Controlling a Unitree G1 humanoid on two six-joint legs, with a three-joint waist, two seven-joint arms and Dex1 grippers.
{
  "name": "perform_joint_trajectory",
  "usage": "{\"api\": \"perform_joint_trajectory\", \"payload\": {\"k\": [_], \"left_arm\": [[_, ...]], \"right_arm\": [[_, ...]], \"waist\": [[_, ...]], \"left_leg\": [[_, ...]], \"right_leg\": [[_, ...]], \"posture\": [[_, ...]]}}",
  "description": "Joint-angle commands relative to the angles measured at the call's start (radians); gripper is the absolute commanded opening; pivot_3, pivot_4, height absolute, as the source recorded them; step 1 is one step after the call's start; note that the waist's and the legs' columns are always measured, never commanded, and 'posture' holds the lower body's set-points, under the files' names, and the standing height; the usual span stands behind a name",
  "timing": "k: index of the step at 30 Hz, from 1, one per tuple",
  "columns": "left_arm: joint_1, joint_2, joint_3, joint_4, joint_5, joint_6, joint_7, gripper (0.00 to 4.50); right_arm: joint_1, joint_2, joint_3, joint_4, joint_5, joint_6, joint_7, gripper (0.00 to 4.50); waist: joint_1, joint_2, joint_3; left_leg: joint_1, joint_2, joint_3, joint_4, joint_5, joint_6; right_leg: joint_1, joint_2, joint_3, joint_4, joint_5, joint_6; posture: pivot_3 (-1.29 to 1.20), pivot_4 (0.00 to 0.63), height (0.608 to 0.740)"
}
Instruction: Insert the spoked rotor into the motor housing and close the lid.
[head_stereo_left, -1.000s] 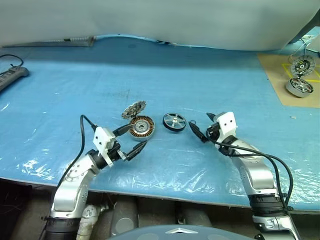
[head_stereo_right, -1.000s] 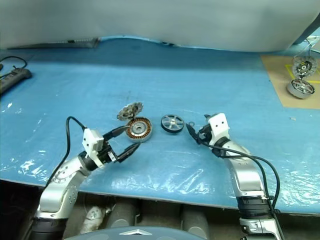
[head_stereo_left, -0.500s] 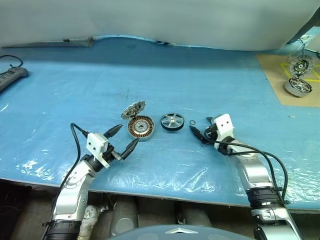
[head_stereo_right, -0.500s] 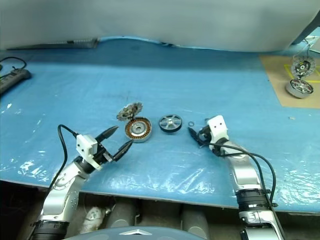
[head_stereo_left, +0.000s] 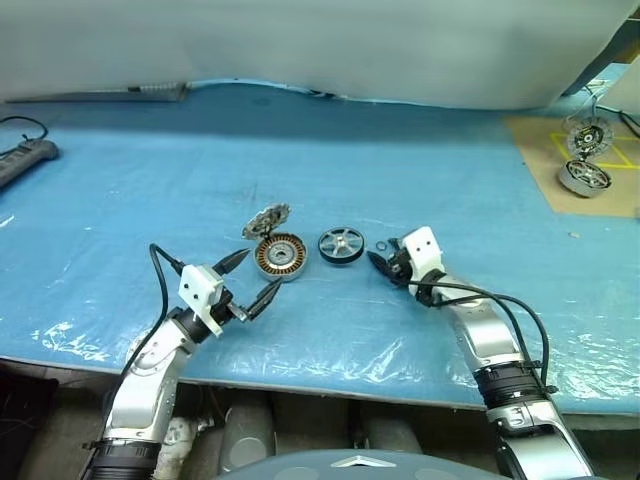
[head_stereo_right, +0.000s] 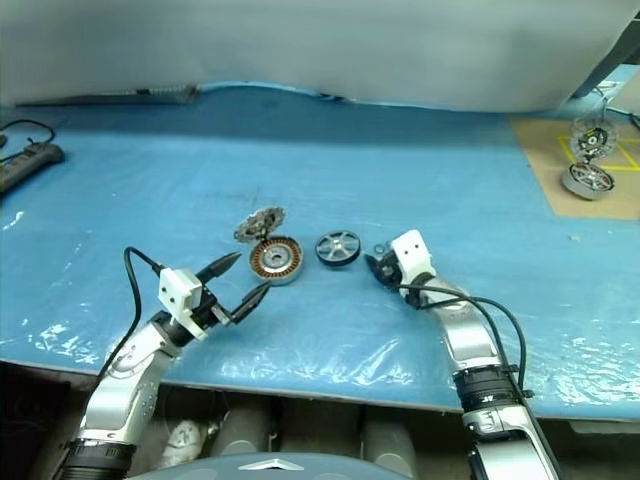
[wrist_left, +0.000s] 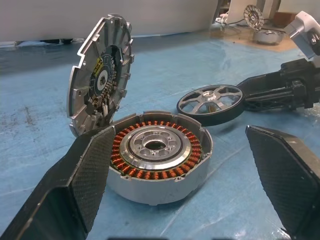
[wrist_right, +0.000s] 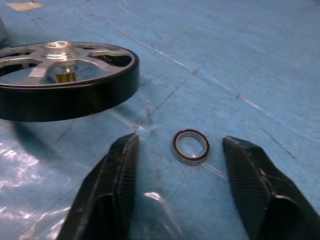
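The motor housing (head_stereo_left: 282, 257) lies mid-table with its copper windings showing and the lid (head_stereo_left: 266, 220) standing up from its far rim. The spoked rotor (head_stereo_left: 341, 245) lies flat just right of it. My left gripper (head_stereo_left: 258, 272) is open, its fingers (wrist_left: 85, 170) on either side of the housing (wrist_left: 157, 150) on the near side, apart from it. My right gripper (head_stereo_left: 378, 262) sits low, right of the rotor. It is open, its fingertips (wrist_right: 125, 155) flanking a small metal ring (wrist_right: 190, 147) without touching it. The rotor (wrist_right: 65, 75) lies just beyond.
A brown mat (head_stereo_left: 545, 150) at the far right carries two other silver motor parts (head_stereo_left: 585, 175). A power strip (head_stereo_left: 25, 160) lies at the far left. The table's front edge (head_stereo_left: 300, 385) runs well behind both grippers.
My right gripper has sunk and moved in toward the rotor, so the small ring now lies between its fingers. The left gripper has stayed by the housing.
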Motion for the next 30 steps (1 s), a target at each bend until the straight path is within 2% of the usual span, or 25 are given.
{"api": "perform_joint_trajectory", "payload": {"k": [1, 4, 6, 13, 18, 20, 27, 30], "left_arm": [[-0.002, 0.001, -0.010, -0.019, 0.003, -0.015, 0.011, 4.50], [-0.010, -0.009, -0.016, -0.017, 0.006, -0.012, 0.031, 4.50], [-0.016, -0.016, -0.019, -0.013, 0.009, -0.013, 0.043, 4.50], [-0.029, -0.045, -0.024, 0.006, 0.022, -0.020, 0.096, 4.50], [-0.024, -0.055, -0.026, -0.021, 0.016, 0.003, 0.125, 4.50], [-0.034, -0.048, -0.025, -0.008, 0.014, 0.006, 0.121, 4.50], [-0.060, -0.036, -0.022, 0.020, 0.012, 0.009, 0.114, 4.50], [-0.065, -0.035, -0.019, 0.035, 0.016, 0.001, 0.115, 4.50]], "right_arm": [[0.029, -0.006, 0.008, 0.062, -0.036, 0.042, -0.023, 1.53], [0.028, -0.008, 0.008, 0.060, -0.033, 0.048, -0.028, 0.58], [0.026, -0.010, 0.006, 0.059, -0.032, 0.053, -0.031, 0.56], [0.031, -0.046, -0.055, 0.003, -0.018, 0.054, -0.063, 0.56], [0.015, -0.060, -0.132, -0.139, 0.039, 0.034, -0.059, 0.56], [-0.002, -0.058, -0.137, -0.200, 0.053, 0.037, -0.045, 0.56], [-0.100, -0.014, -0.032, -0.339, 0.081, 0.135, 0.027, 0.56], [-0.130, 0.026, 0.070, -0.372, 0.077, 0.175, 0.068, 0.56]], "waist": [[0.000, -0.002, -0.001], [0.003, -0.005, -0.003], [0.003, -0.006, -0.004], [0.004, -0.007, -0.006], [0.003, -0.007, -0.006], [-0.002, -0.006, -0.006], [-0.017, -0.006, -0.006], [-0.018, -0.006, -0.006]], "left_leg": [[0.000, 0.000, 0.000, 0.000, 0.000, 0.000], [0.000, 0.000, 0.000, 0.000, 0.000, 0.000], [0.000, 0.000, 0.000, 0.000, 0.000, 0.000], [-0.002, 0.000, 0.001, -0.002, 0.000, 0.000], [-0.009, 0.000, 0.001, -0.002, 0.002, -0.003], [-0.015, 0.001, 0.001, -0.002, 0.002, -0.003], [-0.021, 0.002, 0.002, -0.002, 0.002, -0.004], [-0.022, 0.002, 0.002, -0.002, 0.002, -0.004]], "right_leg": [[0.000, 0.000, 0.000, 0.000, -0.002, 0.003], [0.000, 0.000, 0.000, -0.001, -0.002, 0.003], [0.000, 0.000, 0.000, -0.001, 0.001, -0.002], [-0.001, 0.000, 0.000, -0.003, 0.001, -0.002], [-0.007, 0.000, 0.000, -0.004, 0.001, -0.002], [-0.015, 0.001, 0.000, -0.003, 0.002, -0.002], [-0.022, 0.003, 0.000, -0.001, 0.005, 0.002], [-0.022, 0.003, 0.000, -0.001, 0.005, 0.002]], "posture": [[0.00, 0.150, 0.740], [0.00, 0.150, 0.740], [0.00, 0.150, 0.740], [0.00, 0.150, 0.740], [0.00, 0.150, 0.740], [0.00, 0.150, 0.740], [0.00, 0.150, 0.740], [0.00, 0.150, 0.740]]}}
